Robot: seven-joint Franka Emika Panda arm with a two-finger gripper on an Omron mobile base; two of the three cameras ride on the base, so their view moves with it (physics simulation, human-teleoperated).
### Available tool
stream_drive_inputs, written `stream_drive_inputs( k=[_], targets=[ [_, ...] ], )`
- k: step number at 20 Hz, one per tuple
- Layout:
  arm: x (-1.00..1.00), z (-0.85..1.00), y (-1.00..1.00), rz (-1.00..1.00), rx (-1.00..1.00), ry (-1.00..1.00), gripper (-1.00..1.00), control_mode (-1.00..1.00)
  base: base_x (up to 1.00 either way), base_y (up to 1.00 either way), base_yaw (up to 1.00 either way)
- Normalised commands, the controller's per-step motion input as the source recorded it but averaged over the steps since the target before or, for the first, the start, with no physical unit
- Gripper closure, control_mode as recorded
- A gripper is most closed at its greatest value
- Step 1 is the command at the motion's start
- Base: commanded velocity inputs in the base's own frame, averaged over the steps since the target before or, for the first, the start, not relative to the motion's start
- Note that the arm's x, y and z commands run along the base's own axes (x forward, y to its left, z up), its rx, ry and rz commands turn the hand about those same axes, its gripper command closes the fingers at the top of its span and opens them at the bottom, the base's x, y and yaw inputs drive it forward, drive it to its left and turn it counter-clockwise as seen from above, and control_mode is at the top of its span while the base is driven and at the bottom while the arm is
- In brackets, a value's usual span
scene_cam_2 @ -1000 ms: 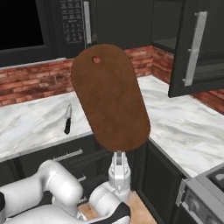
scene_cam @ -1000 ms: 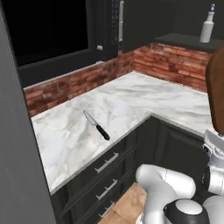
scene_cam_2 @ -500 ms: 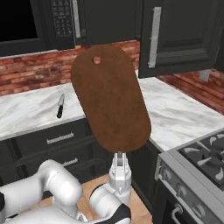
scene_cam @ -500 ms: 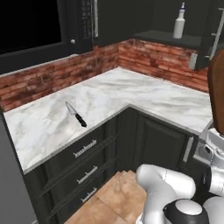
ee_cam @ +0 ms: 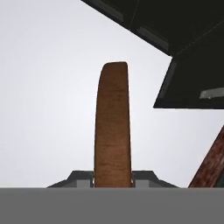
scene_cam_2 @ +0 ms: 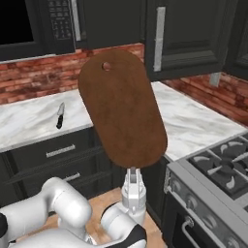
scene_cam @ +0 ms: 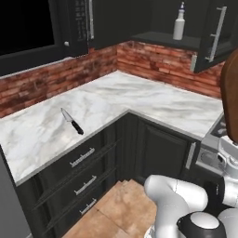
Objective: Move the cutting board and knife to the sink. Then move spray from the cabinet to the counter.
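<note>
Gripper [scene_cam_2: 132, 170] nearest of all, pointing straight up in front of the base, its jaws clenched on the bottom edge of one board [scene_cam_2: 121, 109] — a brown wooden oblong held upright in the air, leaning a little, its narrow end with a single hole at the top. Seen edge-on from the hand, the board [ee_cam: 112, 127] rises as a thin strip between the two fingertips. In the left base view a sliver of the board [scene_cam: 231, 100] shows at the right edge.

Beyond it runs the counter [scene_cam: 153, 100], white marble bending round a corner, with three dark drawers under it. One knife [scene_cam: 72, 122] lies flat on the marble, well apart from the board, black handle toward the counter's front edge; the right base view shows the knife [scene_cam_2: 60, 116] to the left of the board.

Farthest back — one spray [scene_cam: 179, 23] stands upright on the shelf of the open cabinet [scene_cam: 163, 39], above the brick wall.
</note>
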Motion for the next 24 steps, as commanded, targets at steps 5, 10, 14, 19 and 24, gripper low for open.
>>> stream_drive_inputs(
  k=[5, 10, 14, 19, 24],
  targets=[
    [0.0, 0.0, 0.0, 0.0, 0.0, 0.0, 1.0, 1.0, -0.23, -0.4, -0.03],
    [0.0, 0.0, 0.0, 0.0, 0.0, 0.0, 1.0, 1.0, -0.43, -0.3, 0.0],
    [0.0, 0.0, 0.0, 0.0, 0.0, 0.0, 1.0, 1.0, -0.38, -0.15, 0.0],
    [0.0, 0.0, 0.0, 0.0, 0.0, 0.0, 1.0, 1.0, -0.25, -0.11, -0.01],
    [0.0, 0.0, 0.0, 0.0, 0.0, 0.0, 1.0, 1.0, -0.06, 0.0, -0.33]
  ],
)
